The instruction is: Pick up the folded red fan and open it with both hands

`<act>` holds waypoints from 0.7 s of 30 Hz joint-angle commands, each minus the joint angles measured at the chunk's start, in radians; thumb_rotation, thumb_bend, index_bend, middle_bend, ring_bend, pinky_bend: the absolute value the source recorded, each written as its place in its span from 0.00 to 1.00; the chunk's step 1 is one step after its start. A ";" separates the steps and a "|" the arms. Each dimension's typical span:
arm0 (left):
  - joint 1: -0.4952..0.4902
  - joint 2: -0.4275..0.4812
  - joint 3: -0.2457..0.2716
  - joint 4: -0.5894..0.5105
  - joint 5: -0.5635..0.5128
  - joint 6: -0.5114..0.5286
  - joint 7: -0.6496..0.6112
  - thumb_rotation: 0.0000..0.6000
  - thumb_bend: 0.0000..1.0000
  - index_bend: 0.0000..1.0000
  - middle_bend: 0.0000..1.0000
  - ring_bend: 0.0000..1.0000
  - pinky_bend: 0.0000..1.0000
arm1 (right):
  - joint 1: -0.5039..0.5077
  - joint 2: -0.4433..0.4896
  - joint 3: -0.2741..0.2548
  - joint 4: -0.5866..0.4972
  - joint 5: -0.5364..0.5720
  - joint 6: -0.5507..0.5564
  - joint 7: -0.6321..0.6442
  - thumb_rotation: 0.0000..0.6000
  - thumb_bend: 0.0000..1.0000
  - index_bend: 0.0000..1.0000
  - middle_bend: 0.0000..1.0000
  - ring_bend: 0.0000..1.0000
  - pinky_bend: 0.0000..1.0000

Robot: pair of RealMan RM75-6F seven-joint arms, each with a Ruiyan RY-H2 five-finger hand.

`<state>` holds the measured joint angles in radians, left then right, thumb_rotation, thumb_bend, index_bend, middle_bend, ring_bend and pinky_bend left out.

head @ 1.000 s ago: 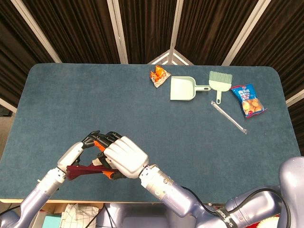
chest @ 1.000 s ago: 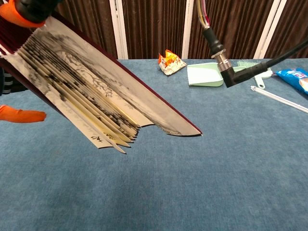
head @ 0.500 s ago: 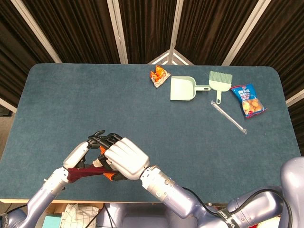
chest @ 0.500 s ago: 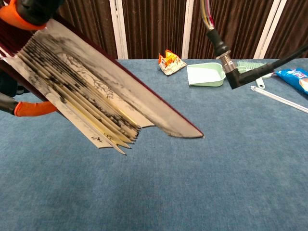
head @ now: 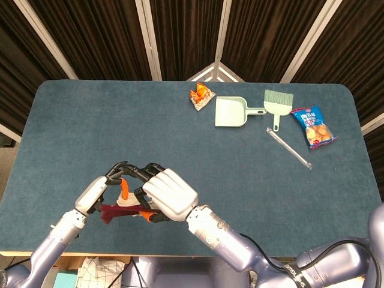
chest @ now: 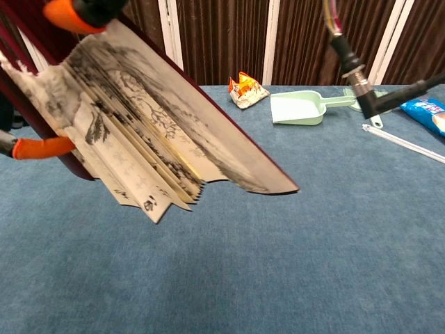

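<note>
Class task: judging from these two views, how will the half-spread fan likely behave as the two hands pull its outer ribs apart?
The fan likely hinges stiffly: straight slats show beneath pleated paper. The paper probably tears easily, looking thin and creased.

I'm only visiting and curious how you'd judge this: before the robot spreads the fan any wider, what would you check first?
1. Fan lifted off the table: ok.
2. Both hands on it: left hand and right hand meet at the fan: ok.
3. Firmness of each grip: cannot tell, fingers hide the contact.
4. Folds separating: ok, partly fanned in the chest view.
5. Paper undamaged: cannot tell.
6. Room to spread: ok, dustpan and brush lie far off.
</note>
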<state>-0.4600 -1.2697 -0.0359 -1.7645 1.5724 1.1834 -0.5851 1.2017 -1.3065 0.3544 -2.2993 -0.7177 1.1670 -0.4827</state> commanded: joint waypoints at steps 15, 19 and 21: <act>0.004 0.056 -0.071 -0.057 -0.020 0.082 0.069 1.00 0.49 0.68 0.25 0.00 0.15 | -0.077 0.097 -0.037 0.037 -0.093 -0.046 0.064 1.00 0.55 0.75 0.13 0.25 0.20; -0.015 0.027 -0.089 -0.045 -0.007 0.085 0.103 1.00 0.49 0.67 0.25 0.00 0.15 | -0.099 0.101 -0.047 0.061 -0.142 -0.059 0.097 1.00 0.55 0.76 0.13 0.25 0.20; -0.025 0.016 -0.097 -0.040 0.001 0.086 0.121 1.00 0.49 0.67 0.25 0.00 0.15 | -0.109 0.106 -0.060 0.077 -0.171 -0.064 0.096 1.00 0.55 0.76 0.13 0.25 0.20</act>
<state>-0.4776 -1.2457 -0.1263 -1.8087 1.5674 1.2679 -0.4744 1.1040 -1.2051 0.3055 -2.2373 -0.8669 1.1089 -0.3909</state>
